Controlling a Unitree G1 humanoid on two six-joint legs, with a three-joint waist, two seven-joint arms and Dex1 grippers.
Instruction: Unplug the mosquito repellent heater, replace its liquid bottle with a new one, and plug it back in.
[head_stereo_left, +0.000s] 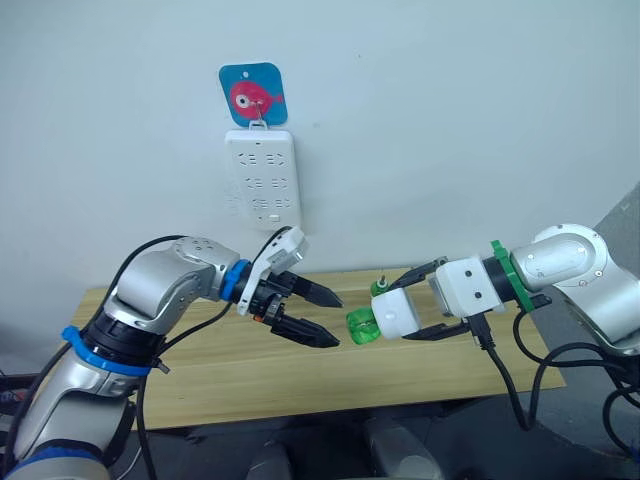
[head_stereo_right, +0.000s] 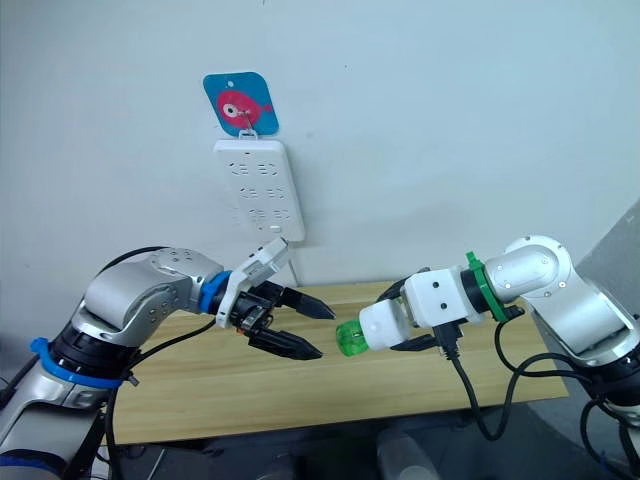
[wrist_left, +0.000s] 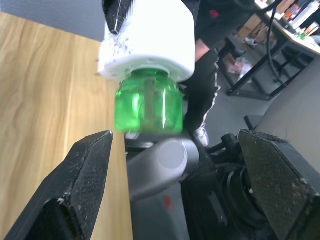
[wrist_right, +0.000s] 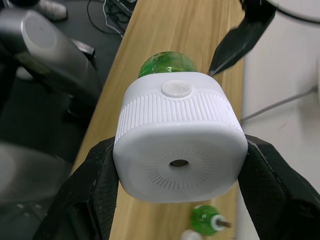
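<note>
The right gripper (head_stereo_left: 432, 298), right of centre in the left eye view, has its two black fingers (wrist_right: 87, 197) clamped on the flat sides of the small white rounded plastic mosquito repellent heater (head_stereo_left: 395, 312). The heater is held in the air above the pale wooden table (head_stereo_left: 200, 375), unplugged, with its round vented top facing the wrist camera. From its far end sticks the green translucent liquid bottle (head_stereo_left: 362, 326), pointing toward the frame centre. The left gripper (head_stereo_left: 312, 313) waits just beside that bottle with its fingers spread wide and nothing between them; in the left wrist view the bottle sits between the two black fingertips (wrist_left: 75, 195) without touching either.

The heater looks light and stiff, with smooth plastic that could slip, so the grip across its ribbed white body seems sound. The bottle is small, rigid and glossy; it should probably be taken around its green barrel close to the heater's collar and unscrewed gently, since a squeeze or tilt could spill liquid or snap the wick.

A second green bottle (wrist_right: 206, 220) lies on the table below. In the upper centre of the frame a long white power strip (head_stereo_left: 262, 178) hangs on the pale wall under a blue square hook with a red fish (head_stereo_left: 253, 95)
</note>
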